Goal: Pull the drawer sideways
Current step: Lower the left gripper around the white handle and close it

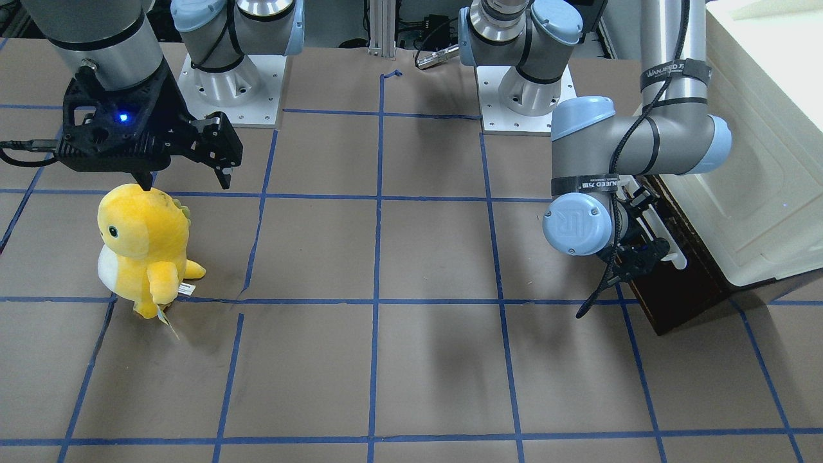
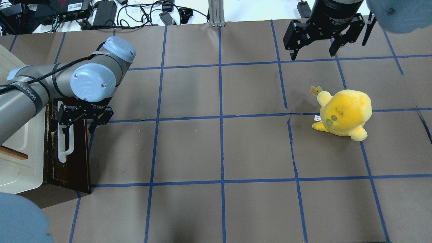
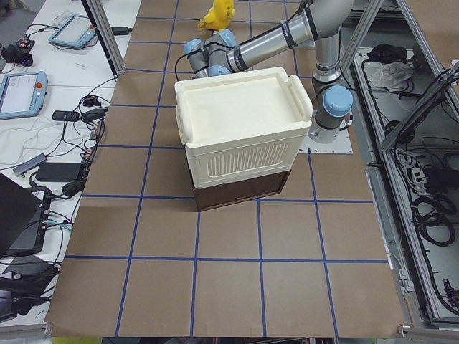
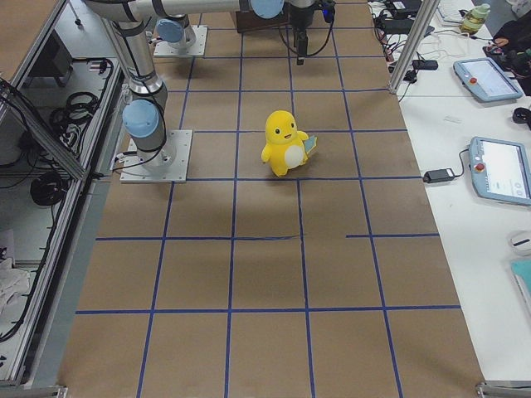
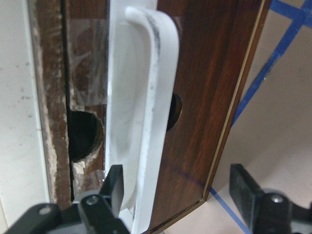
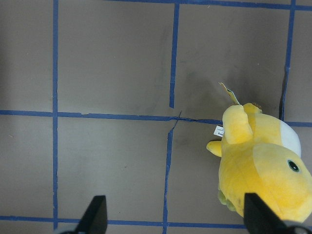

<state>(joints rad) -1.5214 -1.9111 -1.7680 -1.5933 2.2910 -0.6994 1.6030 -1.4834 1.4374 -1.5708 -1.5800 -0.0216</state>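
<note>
Table (image 2: pixel 219 209): brown paper, blue tape grid. Count: one cabinet (image 2: pixel 20 168), one drawer (image 2: pixel 72 162), one plush toy (image 2: pixel 344 113), two grippers. The drawer sits under the cream cabinet at the table's left end; its inside is hidden. Left gripper (image 2: pixel 82 120): jaws apart, one on either side of the white handle (image 2: pixel 64 148). Yellow plush toy well apart, on the right. Farther off, right gripper (image 2: pixel 313 55): jaws spread, holding nothing.

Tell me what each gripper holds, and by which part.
Nothing. The left gripper is open around the drawer handle, not clamped; the right gripper hangs open, empty.
</note>
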